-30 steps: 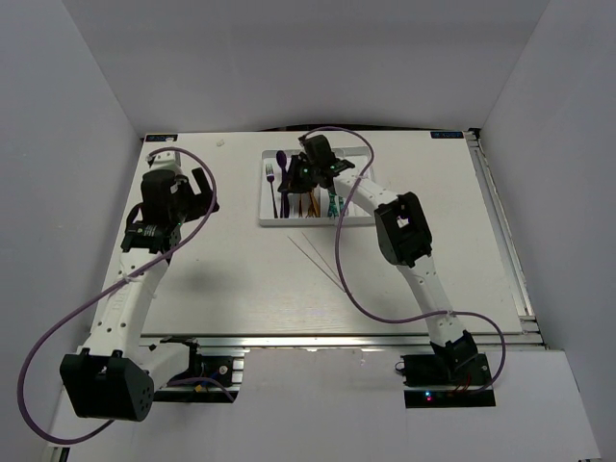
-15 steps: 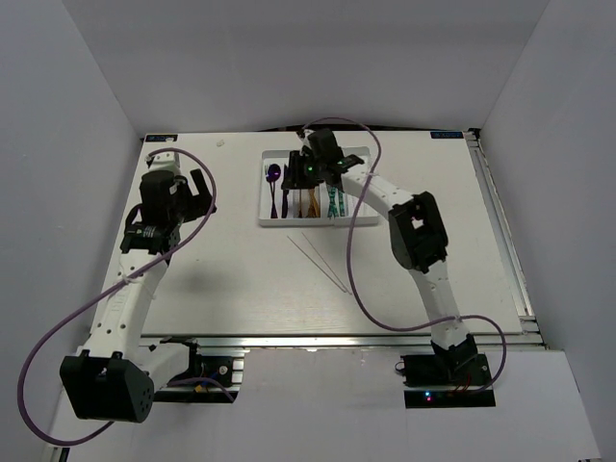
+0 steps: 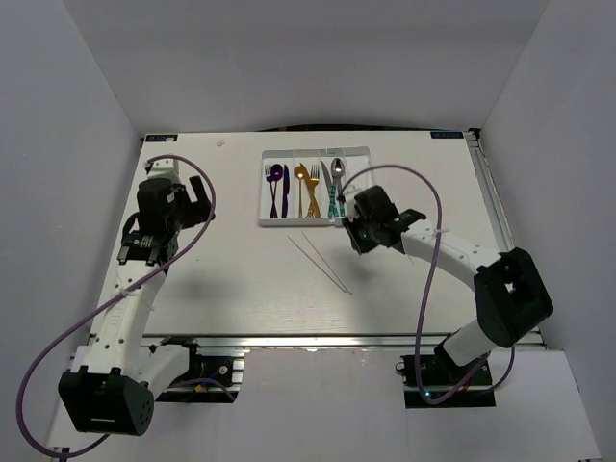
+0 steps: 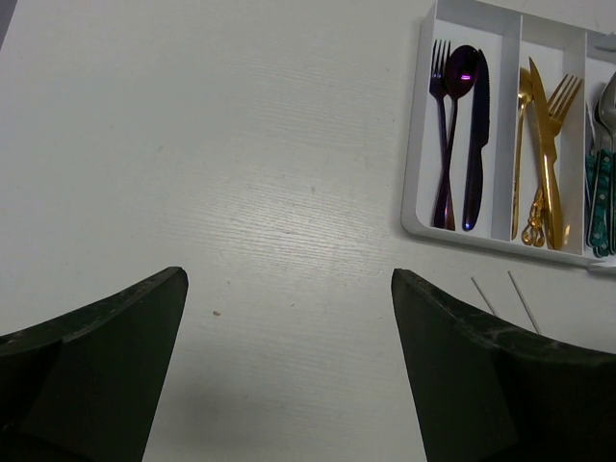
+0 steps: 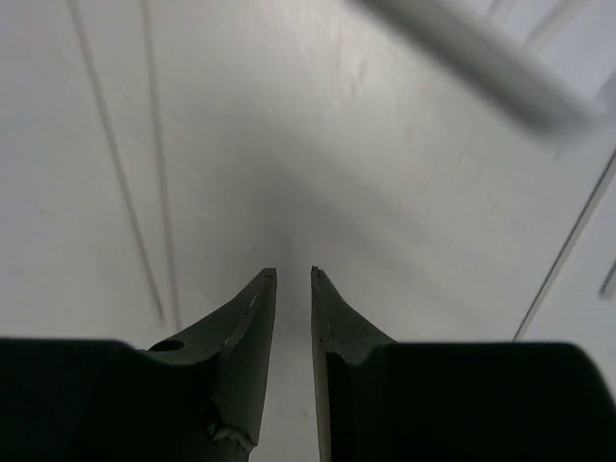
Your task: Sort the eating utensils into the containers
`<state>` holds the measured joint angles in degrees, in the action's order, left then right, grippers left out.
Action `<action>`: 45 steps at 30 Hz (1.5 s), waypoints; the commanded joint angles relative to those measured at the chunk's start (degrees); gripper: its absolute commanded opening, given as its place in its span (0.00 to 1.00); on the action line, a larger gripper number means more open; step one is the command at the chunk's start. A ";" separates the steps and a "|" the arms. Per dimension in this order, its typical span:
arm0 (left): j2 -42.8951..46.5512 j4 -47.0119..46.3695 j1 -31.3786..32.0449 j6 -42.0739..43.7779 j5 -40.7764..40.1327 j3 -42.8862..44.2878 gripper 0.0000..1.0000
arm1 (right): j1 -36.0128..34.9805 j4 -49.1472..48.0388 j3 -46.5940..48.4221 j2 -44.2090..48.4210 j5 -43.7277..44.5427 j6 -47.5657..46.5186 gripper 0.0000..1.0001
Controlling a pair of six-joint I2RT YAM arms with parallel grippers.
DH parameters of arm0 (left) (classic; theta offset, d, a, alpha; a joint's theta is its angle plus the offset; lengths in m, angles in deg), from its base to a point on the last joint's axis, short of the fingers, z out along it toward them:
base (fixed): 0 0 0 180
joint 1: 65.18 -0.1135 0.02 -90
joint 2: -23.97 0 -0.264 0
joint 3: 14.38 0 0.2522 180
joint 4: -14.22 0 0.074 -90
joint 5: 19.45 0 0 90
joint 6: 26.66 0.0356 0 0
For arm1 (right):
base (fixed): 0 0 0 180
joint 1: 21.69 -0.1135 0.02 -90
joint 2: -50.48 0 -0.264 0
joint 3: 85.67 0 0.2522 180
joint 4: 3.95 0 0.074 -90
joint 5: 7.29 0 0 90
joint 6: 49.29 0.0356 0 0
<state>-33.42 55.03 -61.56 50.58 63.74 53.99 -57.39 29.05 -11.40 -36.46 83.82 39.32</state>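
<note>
left gripper spread wide, empty | right gripper narrowed to a slit, empty | white chopsticks ahead-left of right gripper, on table | cutlery tray ahead-right of left gripper

Bright, even overhead light, soft shadows on the table; right wrist view partly blurred.

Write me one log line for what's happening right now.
left gripper: open, over table | right gripper: slightly open, empty | chopsticks: on table, outside tray | tray: purple, gold, teal utensils inside
</note>
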 commanded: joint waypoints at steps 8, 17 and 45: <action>5.78 2.66 -0.37 0.88 -4.96 -1.61 0.98 | -1.91 -0.43 -4.88 -4.28 6.28 -1.70 0.35; 11.06 4.41 -0.37 2.91 -8.39 -4.51 0.98 | -6.03 0.70 4.78 -13.43 3.73 0.68 0.39; 15.81 5.21 -0.37 4.40 -10.24 -6.88 0.98 | -10.88 0.27 6.29 -20.03 5.49 1.65 0.38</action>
<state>-18.71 59.80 -61.65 54.56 54.40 47.72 -67.84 29.84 -4.95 -55.04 88.34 40.55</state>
